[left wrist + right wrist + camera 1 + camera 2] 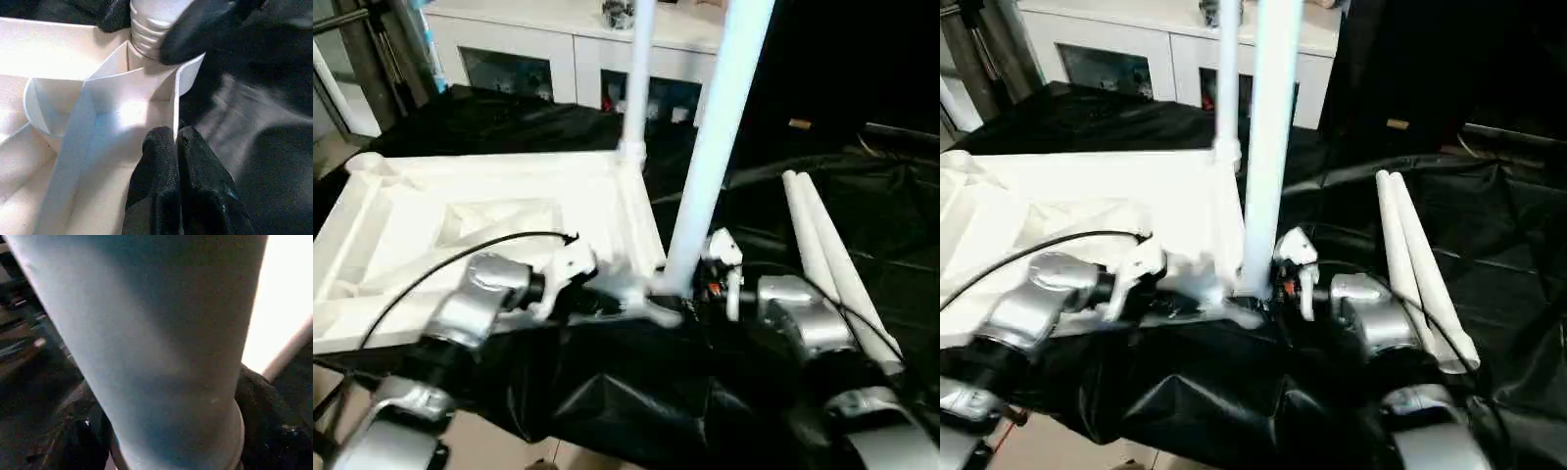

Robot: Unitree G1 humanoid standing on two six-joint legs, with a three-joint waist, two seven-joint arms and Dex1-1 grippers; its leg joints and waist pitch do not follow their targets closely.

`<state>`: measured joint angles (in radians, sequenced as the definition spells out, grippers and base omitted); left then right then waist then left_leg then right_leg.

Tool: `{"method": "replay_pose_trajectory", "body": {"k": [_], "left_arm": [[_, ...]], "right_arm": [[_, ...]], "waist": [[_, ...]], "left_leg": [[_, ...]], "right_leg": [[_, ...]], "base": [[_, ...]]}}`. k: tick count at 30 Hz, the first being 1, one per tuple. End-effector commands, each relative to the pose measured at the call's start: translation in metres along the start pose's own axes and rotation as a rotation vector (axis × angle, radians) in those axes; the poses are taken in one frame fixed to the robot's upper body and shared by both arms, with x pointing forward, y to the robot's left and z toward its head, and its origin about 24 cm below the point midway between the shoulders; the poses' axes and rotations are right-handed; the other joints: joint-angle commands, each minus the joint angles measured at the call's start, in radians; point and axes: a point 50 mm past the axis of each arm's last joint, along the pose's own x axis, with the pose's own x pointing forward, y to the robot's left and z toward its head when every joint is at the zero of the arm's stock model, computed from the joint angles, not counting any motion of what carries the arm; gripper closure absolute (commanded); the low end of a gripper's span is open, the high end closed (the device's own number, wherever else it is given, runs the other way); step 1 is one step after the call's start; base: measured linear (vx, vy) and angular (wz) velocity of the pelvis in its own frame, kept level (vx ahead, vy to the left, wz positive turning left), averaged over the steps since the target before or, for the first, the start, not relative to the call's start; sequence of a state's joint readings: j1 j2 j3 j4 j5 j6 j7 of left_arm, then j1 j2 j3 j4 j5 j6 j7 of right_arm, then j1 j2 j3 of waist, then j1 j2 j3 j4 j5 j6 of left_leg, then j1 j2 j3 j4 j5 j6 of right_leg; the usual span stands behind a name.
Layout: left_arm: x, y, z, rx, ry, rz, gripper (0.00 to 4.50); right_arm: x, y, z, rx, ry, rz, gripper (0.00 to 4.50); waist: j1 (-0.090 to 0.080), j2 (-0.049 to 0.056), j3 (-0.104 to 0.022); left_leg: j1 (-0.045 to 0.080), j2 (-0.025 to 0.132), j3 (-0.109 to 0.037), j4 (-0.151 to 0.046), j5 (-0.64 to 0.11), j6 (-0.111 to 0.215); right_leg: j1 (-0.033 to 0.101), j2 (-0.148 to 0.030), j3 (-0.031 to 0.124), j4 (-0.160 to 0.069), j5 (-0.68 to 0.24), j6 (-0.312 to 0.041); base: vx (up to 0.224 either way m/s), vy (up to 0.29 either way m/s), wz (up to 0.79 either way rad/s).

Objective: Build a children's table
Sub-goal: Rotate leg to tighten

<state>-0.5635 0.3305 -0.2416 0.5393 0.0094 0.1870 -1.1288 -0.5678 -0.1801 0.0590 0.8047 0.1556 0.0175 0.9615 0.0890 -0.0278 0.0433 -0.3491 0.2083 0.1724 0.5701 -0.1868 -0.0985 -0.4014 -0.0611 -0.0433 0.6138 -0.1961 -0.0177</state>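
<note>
Seating second white tapered plastic leg (pixel 717 137) into near corner socket of upturned white tabletop (pixel 401 211) — right gripper (pixel 171 450) clasps its base; left gripper (pixel 177 147), pinched closed, pins the rim. Next I twist home.

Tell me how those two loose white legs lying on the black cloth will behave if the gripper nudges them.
The two loose legs are round tubes lying flat on the black cloth, so a sideways nudge would probably roll them. Their taper suggests they would curve rather than roll straight. They look like hollow plastic, so likely light and stiff.
</note>
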Motion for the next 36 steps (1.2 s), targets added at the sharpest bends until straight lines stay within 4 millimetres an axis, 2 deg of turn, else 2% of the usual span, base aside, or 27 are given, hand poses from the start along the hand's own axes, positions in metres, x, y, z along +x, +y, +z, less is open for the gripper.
{"method": "replay_pose_trajectory", "body": {"k": [1,2,3,5,8,10,11,12,14,15,17,19,22,23,28,30,36], "left_arm": [[0.017,0.003,0.015,0.009,-0.059,0.076,4.5],[0.017,0.003,0.015,0.009,-0.059,0.076,4.5],[0.021,0.004,0.018,0.003,-0.063,0.101,4.5],[0.033,0.007,0.026,-0.008,-0.069,0.167,4.5],[0.041,0.008,0.031,-0.017,-0.076,0.213,4.5],[0.046,0.006,0.036,-0.013,-0.093,0.217,4.5],[0.051,0.003,0.04,-0.009,-0.116,0.204,4.5],[0.052,0.001,0.041,-0.007,-0.123,0.193,4.5],[0.054,-0.004,0.041,0.005,-0.134,0.148,4.5],[0.054,-0.005,0.041,0.006,-0.134,0.14,4.5],[0.053,-0.006,0.039,0.011,-0.132,0.122,4.5],[0.051,-0.007,0.036,0.015,-0.127,0.103,4.5],[0.04,-0.008,0.025,0.019,-0.106,0.037,4.5],[0.039,-0.008,0.024,0.019,-0.104,0.03,4.5],[0.024,-0.007,0.015,0.032,-0.075,-0.041,4.5],[0.017,-0.006,0.013,0.037,-0.064,-0.065,4.5],[0.009,-0.004,0.011,0.034,-0.056,-0.092,4.5]], "right_arm": [[0.018,0.002,-0.012,0.037,0.061,-0.145,1.71],[0.018,0.002,-0.012,0.037,0.061,-0.145,1.72],[0.021,-0.001,-0.014,0.064,0.066,-0.228,1.72],[0.029,-0.004,-0.017,0.12,0.073,-0.393,1.72],[0.035,-0.004,-0.017,0.149,0.073,-0.474,1.72],[0.039,-0.001,-0.016,0.137,0.061,-0.463,1.72],[0.043,0.002,-0.014,0.119,0.049,-0.447,1.18],[0.044,0.003,-0.013,0.116,0.043,-0.444,1.04],[0.047,0.005,-0.01,0.107,0.028,-0.406,1.02],[0.047,0.005,-0.01,0.105,0.026,-0.398,0.76],[0.047,0.005,-0.008,0.09,0.02,-0.379,0.63],[0.046,0.005,-0.006,0.072,0.016,-0.354,0.63],[0.035,0.005,-0.001,-0.006,0.001,-0.18,0.63],[0.034,0.006,0.0,-0.013,-0.001,-0.159,0.63],[0.016,0.006,0.001,-0.046,0.013,0.044,0.63],[0.009,0.007,0.002,-0.048,0.026,0.116,0.63],[0.0,0.008,0.002,-0.05,0.052,0.217,0.63]], "waist": [[-0.004,-0.002,-0.049],[-0.005,-0.002,-0.049],[-0.004,-0.001,-0.052],[-0.006,0.002,-0.049],[-0.002,0.003,-0.053],[-0.002,0.002,-0.053],[0.0,0.004,-0.054],[-0.001,0.003,-0.055],[0.0,0.004,-0.056],[-0.001,0.003,-0.055],[0.0,0.004,-0.056],[-0.002,0.003,-0.056],[0.0,0.003,-0.057],[0.0,0.0,-0.057],[0.002,0.0,-0.058],[0.006,0.0,-0.057],[0.013,0.0,-0.057]], "left_leg": [[0.003,0.018,0.001,-0.066,-0.189,0.014],[0.003,0.018,0.0,-0.067,-0.196,0.009],[0.005,0.019,0.0,-0.066,-0.189,0.005],[0.005,0.019,0.0,-0.067,-0.205,0.003],[0.006,0.019,0.0,-0.065,-0.193,-0.002],[0.0,0.018,0.0,-0.065,-0.187,0.004],[0.001,0.018,0.0,-0.065,-0.186,0.01],[0.0,0.019,0.001,-0.064,-0.182,0.013],[-0.001,0.018,0.002,-0.063,-0.167,0.021],[-0.002,0.018,0.002,-0.063,-0.169,0.026],[-0.001,0.018,0.001,-0.063,-0.171,0.03],[-0.003,0.019,0.001,-0.063,-0.163,0.037],[-0.004,0.02,0.002,-0.06,-0.16,0.051],[-0.006,0.02,0.002,-0.059,-0.151,0.064],[-0.004,0.023,0.004,-0.057,-0.122,0.084],[-0.004,0.024,0.007,-0.055,-0.13,0.092],[-0.002,0.026,0.007,-0.056,-0.138,0.079]], "right_leg": [[0.046,-0.074,0.039,-0.08,-0.244,-0.202],[0.047,-0.073,0.039,-0.082,-0.268,-0.191],[0.046,-0.074,0.041,-0.082,-0.267,-0.184],[0.041,-0.073,0.041,-0.085,-0.275,-0.179],[0.042,-0.073,0.042,-0.082,-0.246,-0.176],[0.046,-0.071,0.041,-0.079,-0.214,-0.179],[0.046,-0.072,0.041,-0.078,-0.204,-0.181],[0.046,-0.073,0.041,-0.078,-0.195,-0.184],[0.048,-0.071,0.04,-0.074,-0.156,-0.195],[0.049,-0.07,0.04,-0.073,-0.148,-0.197],[0.05,-0.072,0.04,-0.074,-0.148,-0.199],[0.051,-0.071,0.04,-0.072,-0.129,-0.205],[0.055,-0.072,0.039,-0.069,-0.11,-0.214],[0.055,-0.071,0.039,-0.067,-0.091,-0.219],[0.057,-0.067,0.037,-0.059,-0.028,-0.244],[0.056,-0.066,0.035,-0.06,-0.038,-0.25],[0.053,-0.071,0.036,-0.062,-0.082,-0.246]], "base": [[0.0,0.0,0.0],[0.0,0.0,0.0],[0.0,0.0,0.0],[0.0,0.0,0.0],[0.0,0.0,0.0],[0.0,0.0,0.0],[0.0,0.0,0.0],[0.0,0.0,0.0],[0.0,0.0,0.0],[0.0,0.0,0.0],[0.0,0.0,0.0],[0.0,0.0,0.0],[0.0,0.0,0.0],[0.0,0.0,0.0],[0.0,0.0,0.0],[0.0,0.0,0.0],[0.0,0.0,0.0]]}}
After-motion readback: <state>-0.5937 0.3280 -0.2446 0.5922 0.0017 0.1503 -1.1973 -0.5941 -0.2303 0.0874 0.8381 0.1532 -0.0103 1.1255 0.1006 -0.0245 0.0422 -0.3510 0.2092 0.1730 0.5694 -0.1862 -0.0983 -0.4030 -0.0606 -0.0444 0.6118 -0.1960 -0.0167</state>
